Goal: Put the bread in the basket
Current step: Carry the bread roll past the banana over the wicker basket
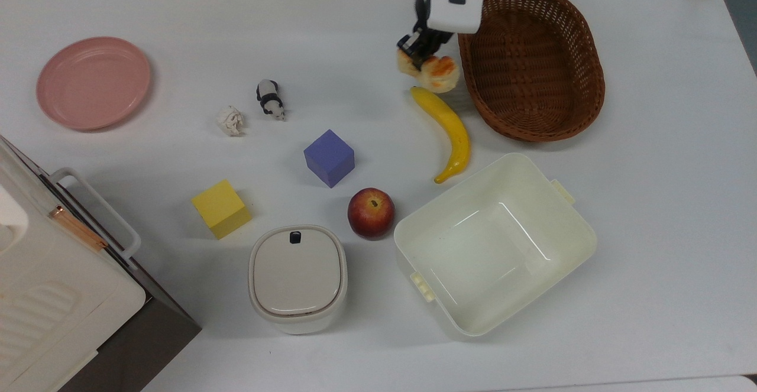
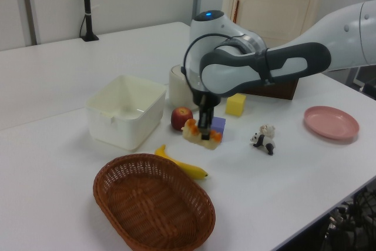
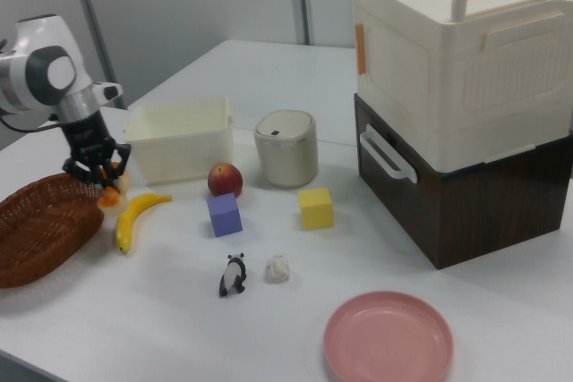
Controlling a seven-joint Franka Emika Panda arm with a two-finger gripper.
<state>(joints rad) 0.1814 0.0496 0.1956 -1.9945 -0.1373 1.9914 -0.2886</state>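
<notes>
— Where is the bread (image 1: 436, 71) found, and how is it held?

— It is pinched across its middle by the gripper (image 1: 421, 49), whose fingers are pressed onto the loaf. In the left view it is seen lifted off the table (image 1: 662, 203), hanging in mid-frame (image 2: 200, 132). In the top view it sits upper centre, just outside the near rim of the basket (image 1: 532, 61), on the top view's left of it.

— What is met at the edges around it?

— The dark-tipped end of the banana (image 1: 447, 129) is seen just below the loaf in the top view. The basket's raised rim is shown between the loaf and the basket's hollow.

— And open room?

— Bare tabletop is seen to the top view's left of the loaf, as far as the panda figure (image 1: 270, 99) and paper ball (image 1: 230, 120). The white tub (image 1: 494, 244) is kept well apart at the lower right, with the apple (image 1: 371, 213) touching or just beside its rim
</notes>
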